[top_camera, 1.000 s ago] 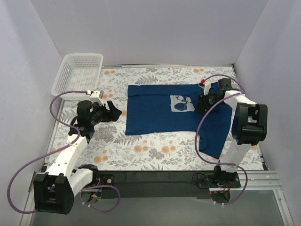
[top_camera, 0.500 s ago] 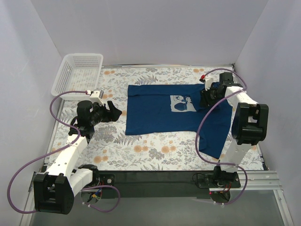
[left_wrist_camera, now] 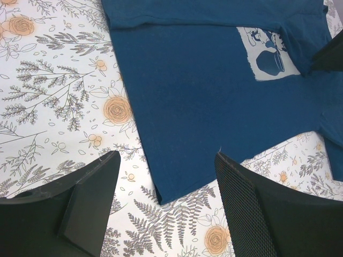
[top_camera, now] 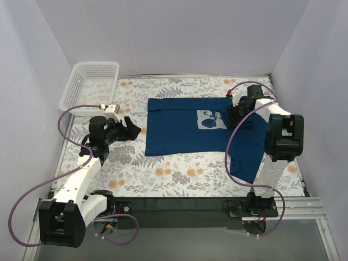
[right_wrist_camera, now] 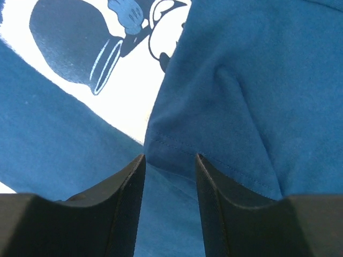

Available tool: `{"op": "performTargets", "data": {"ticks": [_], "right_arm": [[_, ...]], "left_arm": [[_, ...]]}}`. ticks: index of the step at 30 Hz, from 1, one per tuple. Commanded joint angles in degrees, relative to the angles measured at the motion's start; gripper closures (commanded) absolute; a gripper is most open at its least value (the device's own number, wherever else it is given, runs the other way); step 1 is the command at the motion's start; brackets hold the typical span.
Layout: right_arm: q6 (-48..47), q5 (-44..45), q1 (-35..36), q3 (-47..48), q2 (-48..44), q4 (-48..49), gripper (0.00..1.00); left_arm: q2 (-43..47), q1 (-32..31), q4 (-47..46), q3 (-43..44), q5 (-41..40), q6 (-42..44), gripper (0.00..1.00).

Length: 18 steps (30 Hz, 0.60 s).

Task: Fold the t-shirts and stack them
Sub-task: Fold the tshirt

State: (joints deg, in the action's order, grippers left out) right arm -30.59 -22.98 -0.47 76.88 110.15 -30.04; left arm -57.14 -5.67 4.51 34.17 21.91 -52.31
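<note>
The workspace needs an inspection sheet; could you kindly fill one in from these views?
Surface: floral cloth, lying flat.
Job's things: one navy t-shirt, print up, partly folded; a sleeve hem overlaps the print.
Clutter: white basket at the far left corner.
Grippers: left gripper open, beside the t-shirt; right gripper open, down at the sleeve hem.
Cables: purple cables loop from both arms; the right arm's crosses the t-shirt.
Surroundings: plain walls on three sides.
</note>
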Motion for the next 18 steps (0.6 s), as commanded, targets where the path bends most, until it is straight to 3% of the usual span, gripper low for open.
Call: {"op": "performTargets", "data": {"ticks": [1,6,14,18], "right_arm": [[0.27,0.92,1.95,1.17,0.33,-0.19,0.59],[0.53,1.45,2.49,1.08,0.51,-0.19,0.67],[1.06,2.68,3.55,0.90,0.86,-0.28,0.68],[1.23,4.96,3.81,1.08,1.03,0.07,0.62]], "left_arm": [[1.42,0.13,0.06,0.10,0.76,0.37,0.34],[1.42,0.05,-0.03,0.10,0.76,0.37,0.34],[1.60,0.05,0.06,0.10,0.59,0.46,0.34],[1.51,-0.13,-0.03,0.10,0.59,0.46,0.34]]}}
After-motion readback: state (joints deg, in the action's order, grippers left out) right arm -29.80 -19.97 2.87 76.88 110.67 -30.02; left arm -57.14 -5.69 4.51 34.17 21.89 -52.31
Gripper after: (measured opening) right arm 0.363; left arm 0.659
